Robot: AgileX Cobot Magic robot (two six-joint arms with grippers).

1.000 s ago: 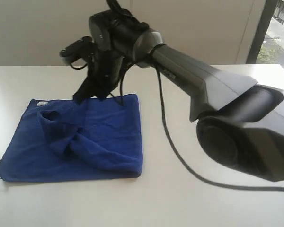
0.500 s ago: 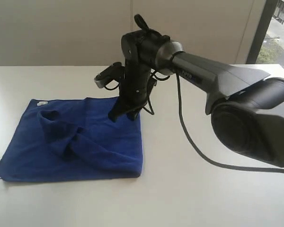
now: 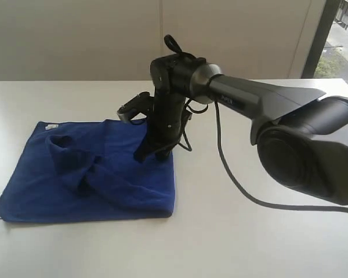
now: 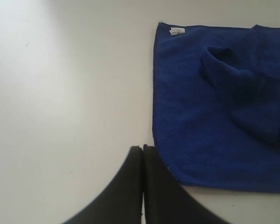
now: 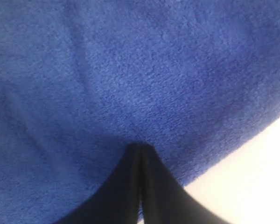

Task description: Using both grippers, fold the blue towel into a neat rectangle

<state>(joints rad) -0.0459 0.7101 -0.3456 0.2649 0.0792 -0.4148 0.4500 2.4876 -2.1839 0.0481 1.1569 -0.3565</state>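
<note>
1. Towel placement: blue towel (image 3: 40,197) spread on the white table (image 3: 249,243), toward the left of the exterior view, with a rumpled ridge (image 3: 84,168) heaped across its middle and a white label (image 3: 52,126) at one far corner.
2. Change over the last second: descent of the right gripper (image 3: 152,154) from above the far edge, rightward and down, ending tip-first on the cloth just inside the right-hand edge.
3. Grip state there: fingers (image 5: 116,196) pressed together, tips touching the pile, no cloth visibly pinched between them.
4. Left gripper (image 4: 142,148): likewise closed and empty, hovering over bare table just beside a towel corner; unseen in the exterior view.
5. Meaning for the task: probably the set-up for dragging the towel rightward with closed fingers. Nothing lifted yet, ridge unsmoothed, neat rectangle well off.
</note>
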